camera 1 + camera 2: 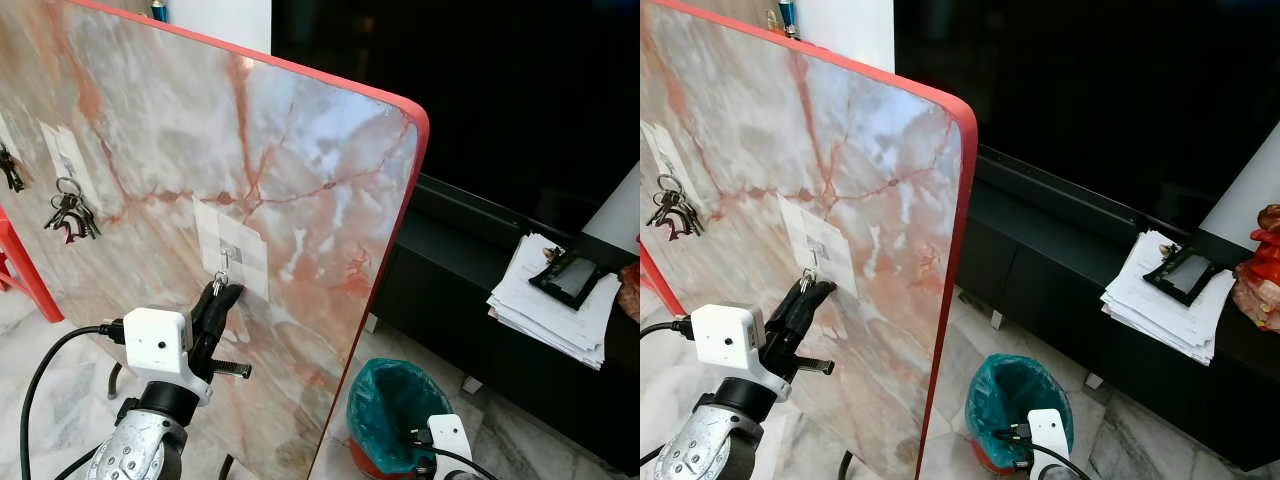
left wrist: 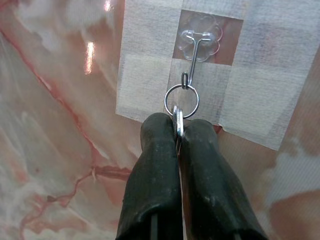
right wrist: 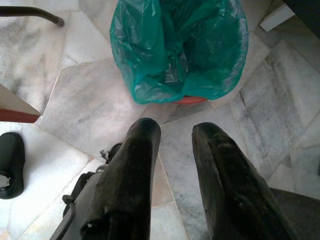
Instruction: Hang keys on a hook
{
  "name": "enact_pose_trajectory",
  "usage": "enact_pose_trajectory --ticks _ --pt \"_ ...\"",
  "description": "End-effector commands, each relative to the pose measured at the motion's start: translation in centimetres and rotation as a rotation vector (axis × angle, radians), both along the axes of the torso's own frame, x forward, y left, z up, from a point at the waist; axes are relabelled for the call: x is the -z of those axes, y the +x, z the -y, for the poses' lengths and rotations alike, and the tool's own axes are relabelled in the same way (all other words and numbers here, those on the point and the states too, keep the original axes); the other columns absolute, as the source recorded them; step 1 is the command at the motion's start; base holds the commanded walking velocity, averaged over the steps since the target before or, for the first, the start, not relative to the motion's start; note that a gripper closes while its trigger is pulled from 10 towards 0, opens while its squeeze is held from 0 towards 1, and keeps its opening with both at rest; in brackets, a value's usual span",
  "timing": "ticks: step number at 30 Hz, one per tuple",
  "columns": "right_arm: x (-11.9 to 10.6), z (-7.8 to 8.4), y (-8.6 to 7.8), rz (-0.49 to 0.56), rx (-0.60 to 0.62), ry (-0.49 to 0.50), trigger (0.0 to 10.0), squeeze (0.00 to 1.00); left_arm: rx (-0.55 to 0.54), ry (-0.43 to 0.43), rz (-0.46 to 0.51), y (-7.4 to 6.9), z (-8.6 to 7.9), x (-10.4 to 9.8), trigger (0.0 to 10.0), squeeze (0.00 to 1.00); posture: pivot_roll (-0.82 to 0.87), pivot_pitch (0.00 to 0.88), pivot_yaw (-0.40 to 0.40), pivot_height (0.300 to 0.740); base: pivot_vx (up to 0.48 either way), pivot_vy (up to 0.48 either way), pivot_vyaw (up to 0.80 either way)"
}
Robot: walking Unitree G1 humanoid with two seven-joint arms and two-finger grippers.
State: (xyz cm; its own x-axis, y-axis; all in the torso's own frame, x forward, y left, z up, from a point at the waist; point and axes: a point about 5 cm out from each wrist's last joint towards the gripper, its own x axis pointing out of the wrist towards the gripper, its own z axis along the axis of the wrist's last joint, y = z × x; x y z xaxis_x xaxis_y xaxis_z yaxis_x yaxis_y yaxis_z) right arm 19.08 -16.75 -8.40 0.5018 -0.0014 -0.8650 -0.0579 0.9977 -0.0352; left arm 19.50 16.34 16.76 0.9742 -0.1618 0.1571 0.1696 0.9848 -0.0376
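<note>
A marble-patterned board [image 1: 300,180] with a red rim stands upright before me. On it a clear hook [image 2: 199,41] sits on taped white paper [image 1: 235,245]. My left gripper [image 2: 178,131] is shut on a key [image 2: 177,124] whose ring [image 2: 181,100] hangs on the hook's wire. From the head views the same gripper [image 1: 222,295] is pressed up just below the hook [image 1: 226,260]. Another bunch of keys [image 1: 70,215] hangs on a hook further left on the board. My right gripper [image 3: 172,132] hangs low, open, over the floor.
A bin lined with a green bag [image 1: 392,412] stands on the marble floor beside the board's edge. A dark low cabinet [image 1: 470,270] to the right carries a stack of papers [image 1: 555,300] with a phone on top. A red stool leg [image 1: 25,270] is at far left.
</note>
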Motion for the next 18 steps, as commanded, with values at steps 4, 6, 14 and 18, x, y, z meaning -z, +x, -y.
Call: enact_pose_trajectory --ticks 4,6,14,18 --pt "-0.11 0.44 0.16 0.000 -0.005 -0.015 10.0 0.00 -0.007 -0.007 -0.037 0.21 -0.12 0.38 10.0 0.00 0.12 0.000 -0.142 0.740 0.000 0.000 0.00" --pt "-0.11 0.43 0.16 0.000 -0.005 -0.015 10.0 0.00 -0.008 -0.026 -0.044 0.26 -0.17 0.47 10.0 0.70 0.12 0.000 -0.142 0.740 0.000 0.000 0.00" --pt "-0.11 0.44 0.16 0.000 -0.004 -0.014 10.0 0.00 0.033 -0.027 -0.039 0.10 0.17 0.27 10.0 1.00 0.12 0.000 -0.144 0.740 0.000 0.000 0.00" --pt "-0.11 0.44 0.16 0.000 -0.004 -0.014 10.0 0.00 0.056 -0.036 -0.041 -0.07 0.42 0.32 10.0 1.00 0.12 0.000 -0.144 0.740 0.000 0.000 0.00"
